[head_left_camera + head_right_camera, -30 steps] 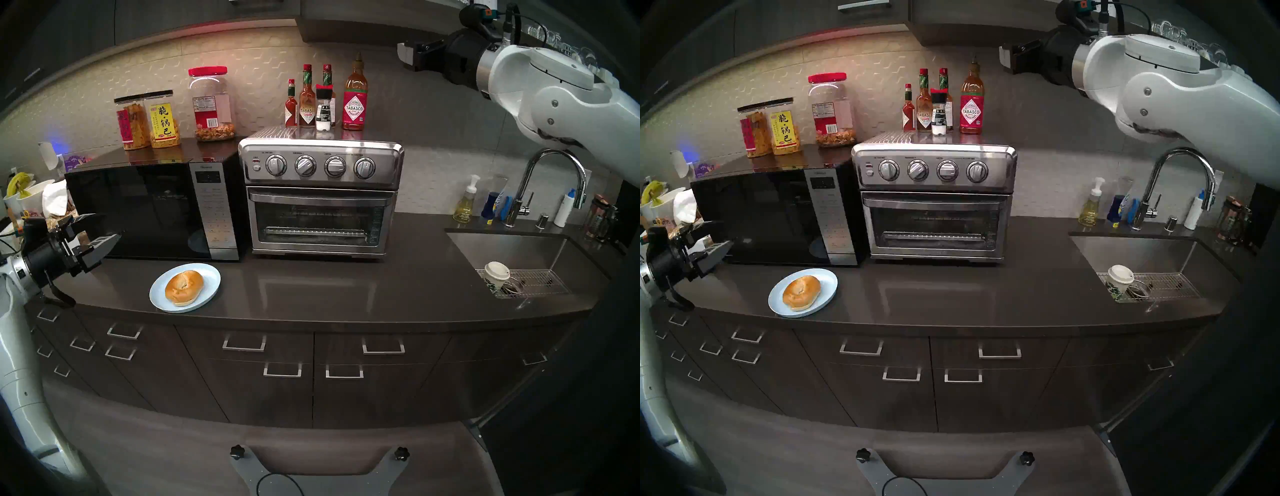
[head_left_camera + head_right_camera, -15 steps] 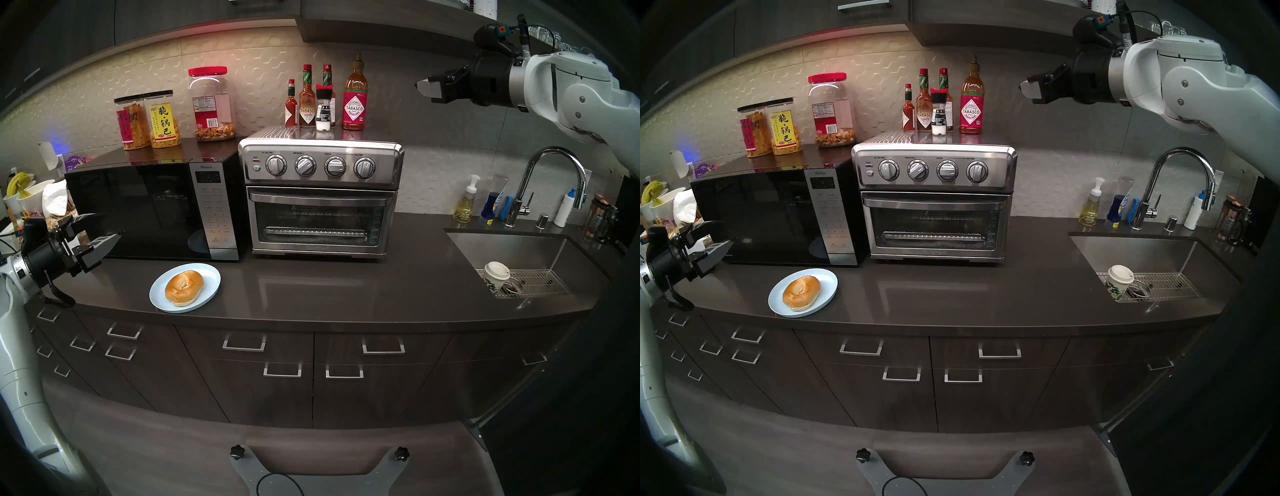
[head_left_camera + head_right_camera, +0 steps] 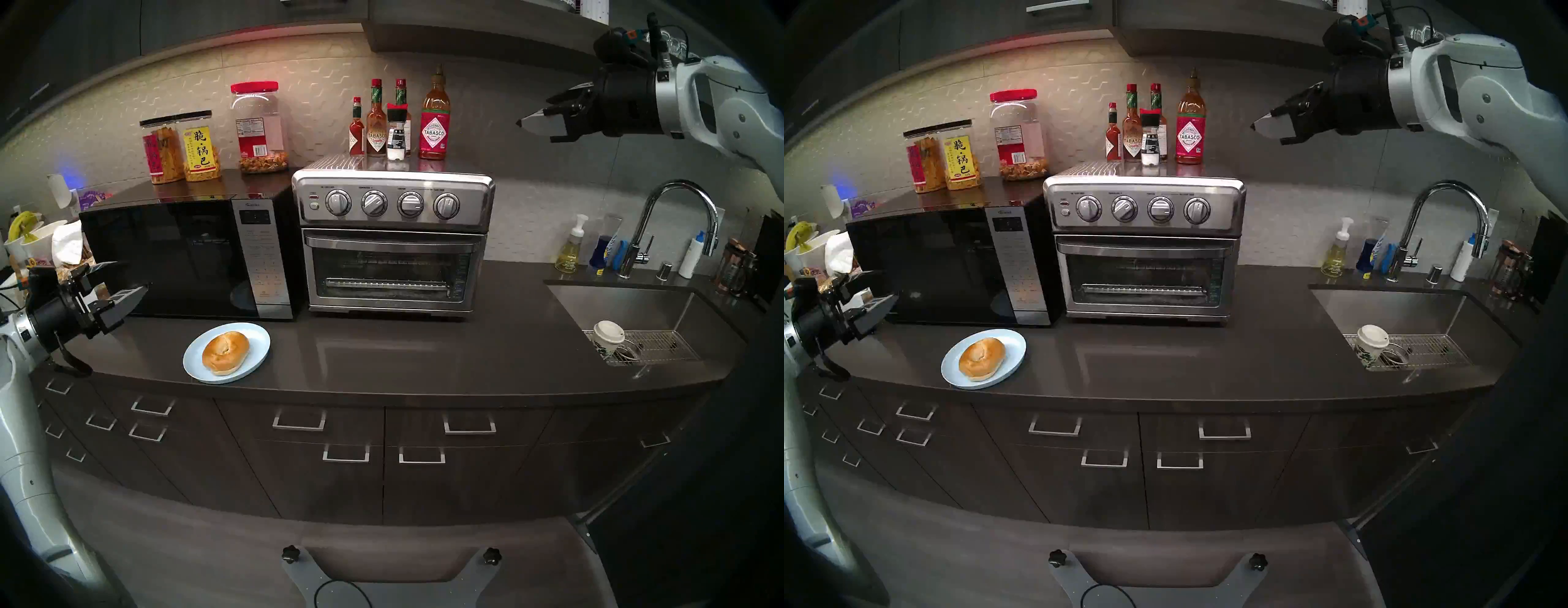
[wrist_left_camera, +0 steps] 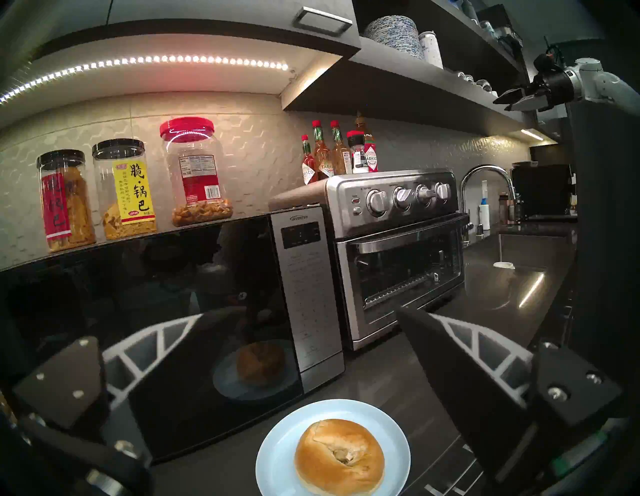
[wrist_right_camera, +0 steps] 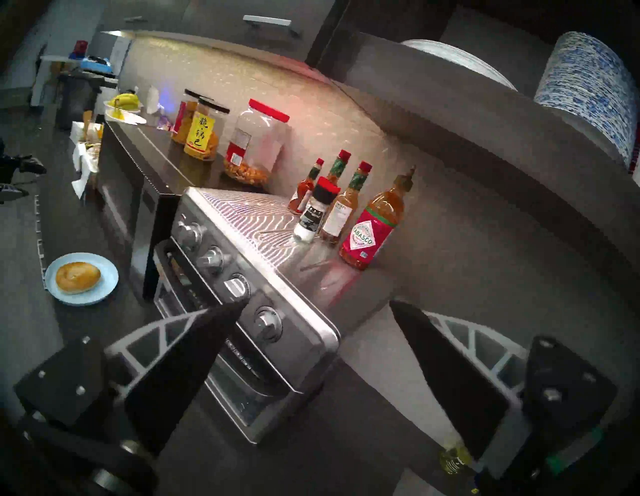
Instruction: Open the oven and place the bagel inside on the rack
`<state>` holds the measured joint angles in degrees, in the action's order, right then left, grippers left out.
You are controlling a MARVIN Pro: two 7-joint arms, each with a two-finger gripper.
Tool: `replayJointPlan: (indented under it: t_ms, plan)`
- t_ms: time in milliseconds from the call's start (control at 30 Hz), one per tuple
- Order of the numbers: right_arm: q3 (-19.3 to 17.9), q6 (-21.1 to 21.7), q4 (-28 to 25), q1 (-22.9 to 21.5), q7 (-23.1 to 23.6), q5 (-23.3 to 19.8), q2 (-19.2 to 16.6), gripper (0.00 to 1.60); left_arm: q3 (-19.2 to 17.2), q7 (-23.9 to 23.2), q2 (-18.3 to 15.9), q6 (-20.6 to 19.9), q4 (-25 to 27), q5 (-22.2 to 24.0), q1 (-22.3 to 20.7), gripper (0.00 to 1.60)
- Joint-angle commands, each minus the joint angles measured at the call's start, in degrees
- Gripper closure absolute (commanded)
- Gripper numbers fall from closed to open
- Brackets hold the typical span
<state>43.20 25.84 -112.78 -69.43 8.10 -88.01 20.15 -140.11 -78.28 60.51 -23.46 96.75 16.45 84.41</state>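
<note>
1. My left gripper (image 3: 123,278): fingers spread wide, nothing between them, held level just over the counter (image 3: 424,352) edge.
2. Plate (image 3: 254,339), pale blue: on the counter just ahead of and below my left fingertips, low and between the fingers in the left wrist view.
3. Bagel (image 3: 225,353): golden brown, lying flat on that plate, untouched, well apart from both my grippers.
4. Microwave (image 3: 186,259), black: directly in front of my left fingers, close to their tips; bagel and plate mirrored in its door.
5. Oven (image 3: 394,242), brushed steel, four knobs: beyond the microwave from my left fingers, touching its side. Door shut, bar handle along its top edge.
6. Rack (image 3: 388,283): seen through the door glass, low inside the cavity.
7. Sauce bottles (image 3: 399,123): standing on the oven top, toward the rear.
8. My right gripper (image 3: 534,114): fingers wide apart and empty, high in the air, above and to the right of the oven, tips angled slightly down toward it.
</note>
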Motion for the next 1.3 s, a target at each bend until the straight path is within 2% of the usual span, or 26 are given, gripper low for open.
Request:
replayJointPlan:
  t_ms: [0,167,300,467,633,867,1000,1267]
  plan:
    - [-0.13,-0.91,-5.14,-0.53,-2.07,0.49,-2.56,0.00,-0.27,-0.07,-0.15,-0.13,0.80,0.27,-0.28,0.00]
    - [0.66,-2.97,-8.16,1.84,-6.62,0.42,-1.87,0.00,-0.27,-0.07,-0.14,-0.14,0.81,0.26,-0.29,0.00]
    - [0.58,-6.02,-7.81,3.77,-9.90,0.62,0.12,0.00,-0.27,-0.08,-0.14,-0.15,0.81,0.26,-0.29,0.00]
    - [0.20,-7.10,-7.25,4.80,-11.42,-0.08,1.35,0.00,-0.28,-0.08,-0.13,-0.16,0.82,0.25,-0.29,0.00]
    - [-0.10,-6.57,-9.91,4.62,-13.38,-0.98,0.94,0.00,-0.28,-0.08,-0.13,-0.17,0.82,0.25,-0.30,0.00]
    - [0.39,-3.15,-17.85,2.62,-16.90,-0.27,-2.07,0.00,-0.27,-0.09,-0.13,-0.16,0.80,0.23,-0.31,0.00]
    - [0.63,-1.89,-21.28,3.40,-22.09,-0.66,-1.20,0.00,-0.28,-0.09,-0.13,-0.17,0.81,0.23,-0.31,0.00]
    - [1.73,-3.19,-26.58,6.94,-29.33,-0.36,2.08,0.00,-0.28,-0.10,-0.13,-0.17,0.80,0.22,-0.31,0.00]
